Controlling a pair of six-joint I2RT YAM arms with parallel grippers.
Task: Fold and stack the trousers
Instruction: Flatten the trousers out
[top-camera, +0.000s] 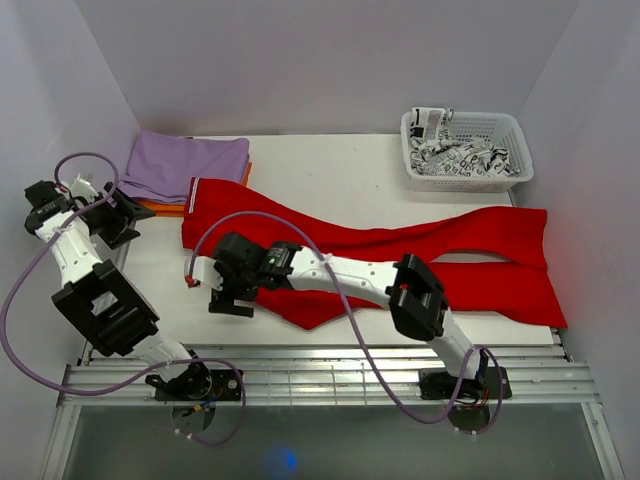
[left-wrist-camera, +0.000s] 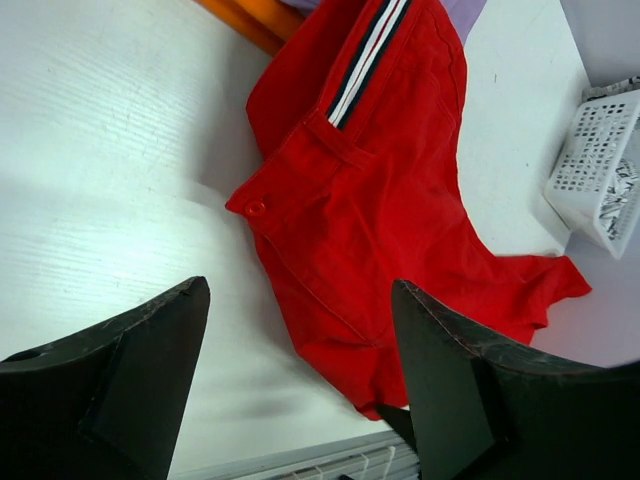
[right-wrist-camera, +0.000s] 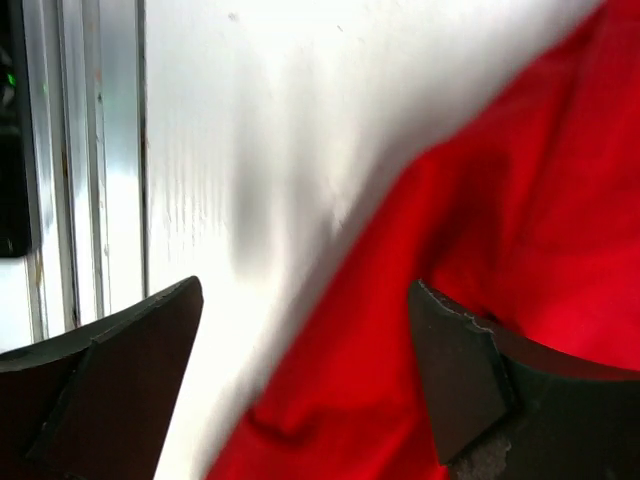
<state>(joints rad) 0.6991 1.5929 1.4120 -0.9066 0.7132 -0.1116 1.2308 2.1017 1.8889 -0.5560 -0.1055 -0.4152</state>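
The red trousers (top-camera: 420, 238) lie spread out flat on the white tabletop (top-camera: 330, 170). The waist is on the left and the two legs reach far to the right. They are not folded yet, so the job has hardly begun.

The right gripper (right-wrist-camera: 305, 290) is low over the near edge of the trousers, close to the waist end. It is spread wide, with one finger over the tabletop and one over the red cloth. It is not pinching anything. It looks ready to grab that edge.

The left gripper (left-wrist-camera: 300, 285) is off to the left, away from the trousers. It is spread wide too and holds nothing.

All the folds are left to do. After that, the trousers probably go on the purple cloth (top-camera: 185, 165) at the back left.
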